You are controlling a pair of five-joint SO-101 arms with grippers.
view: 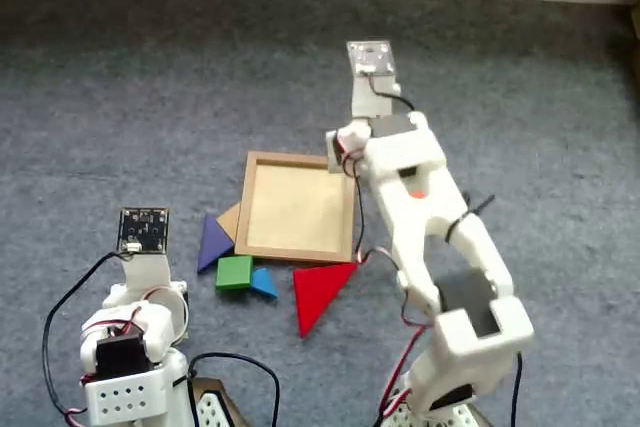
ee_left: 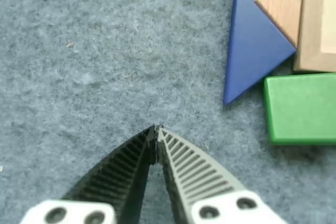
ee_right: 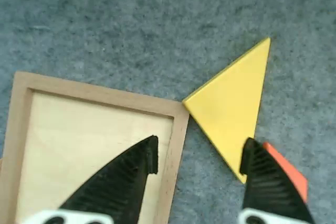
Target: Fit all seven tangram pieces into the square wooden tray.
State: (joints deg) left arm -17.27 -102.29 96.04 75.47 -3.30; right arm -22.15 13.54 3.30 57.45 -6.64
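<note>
We look down from high over the wooden tray [view: 243, 209]; our left wrist camera faces down close beside it, our right close above one corner. All three share its rim.

A: what's where around the tray [view: 243, 209]?
B: small triangle [view: 231, 219] against its left rim, second triangle [view: 213, 240] left of that, square block [view: 234, 272] in front of those 2, big triangle [view: 320, 292] by its front right corner.
</note>
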